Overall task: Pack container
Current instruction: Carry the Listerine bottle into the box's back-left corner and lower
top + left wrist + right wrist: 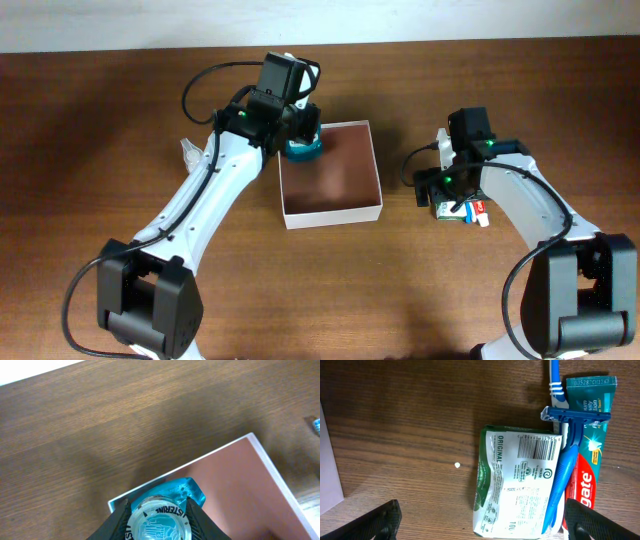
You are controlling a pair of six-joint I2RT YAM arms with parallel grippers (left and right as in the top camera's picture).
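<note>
The container (345, 212) is a square shallow white-walled box with a reddish-brown inside, at the table's middle; it also shows in the left wrist view (265, 455). My left gripper (298, 135) is shut on a teal mouthwash bottle (159, 519) and holds it over the container's back left corner. My right gripper (485, 520) is open above a green and white packet (517, 485), a blue razor (567, 455) and a toothpaste tube (590, 435) lying right of the container. These items also show in the overhead view (462, 210).
A small clear plastic thing (189, 153) lies on the wood left of the left arm. The container's white wall edge (327, 460) shows at the left of the right wrist view.
</note>
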